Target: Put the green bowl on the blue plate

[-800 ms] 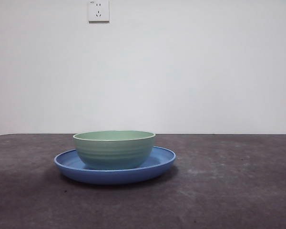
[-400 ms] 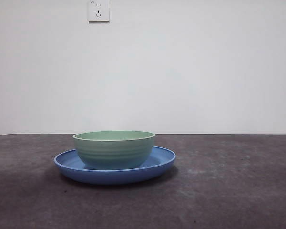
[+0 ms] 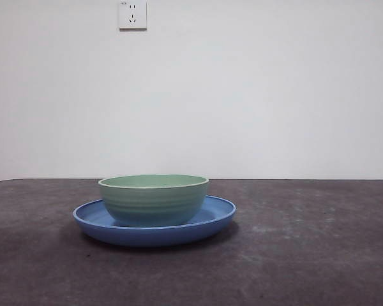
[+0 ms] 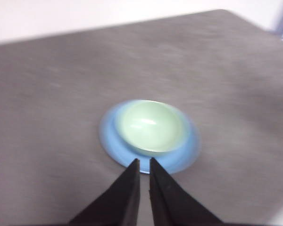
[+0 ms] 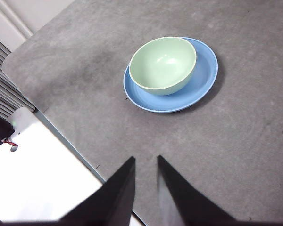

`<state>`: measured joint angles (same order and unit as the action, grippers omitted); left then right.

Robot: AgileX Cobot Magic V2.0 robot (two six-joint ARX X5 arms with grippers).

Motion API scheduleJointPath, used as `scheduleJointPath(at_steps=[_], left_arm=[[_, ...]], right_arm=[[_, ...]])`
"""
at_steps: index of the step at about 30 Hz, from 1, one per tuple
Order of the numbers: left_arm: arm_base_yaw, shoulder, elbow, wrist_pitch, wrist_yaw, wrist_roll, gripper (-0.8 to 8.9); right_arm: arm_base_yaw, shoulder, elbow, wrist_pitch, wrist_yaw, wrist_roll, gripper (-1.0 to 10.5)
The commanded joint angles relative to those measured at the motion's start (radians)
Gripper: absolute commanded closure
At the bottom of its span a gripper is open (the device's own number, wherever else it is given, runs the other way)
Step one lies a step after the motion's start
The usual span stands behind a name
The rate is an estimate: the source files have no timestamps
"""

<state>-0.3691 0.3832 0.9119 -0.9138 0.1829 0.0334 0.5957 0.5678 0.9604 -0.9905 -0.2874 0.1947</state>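
The green bowl point(image 3: 153, 201) sits upright inside the blue plate point(image 3: 218, 213), a little left of the table's middle in the front view. Neither arm shows in that view. From high above and behind, the left wrist view looks down on the bowl point(image 4: 153, 126) on the plate point(image 4: 106, 137); my left gripper point(image 4: 144, 163) is shut, holds nothing and is well clear of them. In the right wrist view the bowl point(image 5: 162, 63) rests in the plate point(image 5: 203, 80), and my right gripper point(image 5: 145, 160) hangs shut and empty, far from both, over the table's edge.
The dark grey table point(image 3: 306, 255) ends at a white wall carrying a socket point(image 3: 132, 14). In the right wrist view the table's edge point(image 5: 66, 137) runs close below the gripper, with white floor beyond it.
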Motion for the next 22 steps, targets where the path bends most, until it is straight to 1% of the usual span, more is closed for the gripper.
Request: scheduleJointPath(at_steps=[1,3,6,8,11,14,17,20,22], left_arm=[[0.103,-0.041,-0.135,0.148,0.001,0.195,7.82],[0.161,-0.078,-0.247,0.259,-0.001,0.193,7.82],[0.219,-0.138,-0.422,0.414,-0.002,0.172,7.82],[0.246,-0.177,-0.537,0.516,-0.002,0.134,7.82],[0.282,-0.232,-0.664,0.625,-0.009,0.079,7.82],[0.309,-0.277,-0.742,0.657,-0.05,0.022,7.82],[0.327,-0.316,-0.785,0.649,-0.135,-0.045,7.82],[0.336,-0.345,-0.805,0.645,-0.187,-0.069,7.82],[0.341,-0.359,-0.814,0.644,-0.188,-0.068,7.82]], right_arm=[[0.007,0.004,0.008,0.011,0.0,0.0,8.8],[0.007,0.004,0.008,0.011,0.0,0.0,8.8],[0.007,0.004,0.008,0.011,0.0,0.0,8.8],[0.007,0.004,0.008,0.01,0.0,0.0,8.8],[0.007,0.004,0.008,0.011,0.0,0.0,8.8],[0.007,0.004,0.008,0.011,0.0,0.0,8.8],[0.007,0.004,0.008,0.011,0.0,0.0,8.8],[0.007,0.004,0.008,0.011,0.0,0.0,8.8],[0.007,0.004,0.008,0.011,0.0,0.0,8.8]])
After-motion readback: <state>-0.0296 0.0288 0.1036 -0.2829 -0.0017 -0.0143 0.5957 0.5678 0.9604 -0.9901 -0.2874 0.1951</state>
